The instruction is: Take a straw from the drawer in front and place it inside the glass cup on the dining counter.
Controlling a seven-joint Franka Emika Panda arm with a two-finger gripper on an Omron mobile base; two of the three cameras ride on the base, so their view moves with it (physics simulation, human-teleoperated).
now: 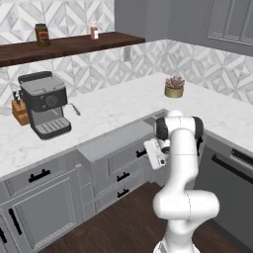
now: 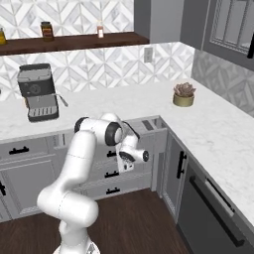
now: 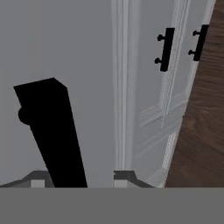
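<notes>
left base view: the white arm bends down in front of the grey cabinets, and the gripper (image 1: pixel 154 154) sits against the front of the drawer (image 1: pixel 118 143), which stands pulled out from under the white marble tabletop (image 1: pixel 123 106). the drawer's grey interior is open to view along its top; the straw cannot be made out in it. a boxy dark espresso machine (image 1: pixel 44 104) and a wooden knife block (image 1: pixel 20 111) stand well back from the tabletop edge, and a small potted succulent (image 1: pixel 174 86) sits near the corner. the dark wood floor in front of the cabinets is open.

right base view: the arm arcs from the lower left, its hand pressed close to the drawer (image 2: pixel 144 130) front beneath the tabletop (image 2: pixel 124 106) edge. a brown wooden shelf (image 2: pixel 74 42) carries jars above the patterned tile wall.

hand view: the short black bar handle (image 3: pixel 52 131) of the drawer lies between the two grey fingertips (image 3: pixel 124 177), the gripper (image 3: pixel 78 179) partly spread around the bar; whether the pads touch it i cannot tell. flat matte grey panel lies behind, with framed doors and two more black handles (image 3: pixel 165 49) beside the wood floor (image 3: pixel 201 127).
</notes>
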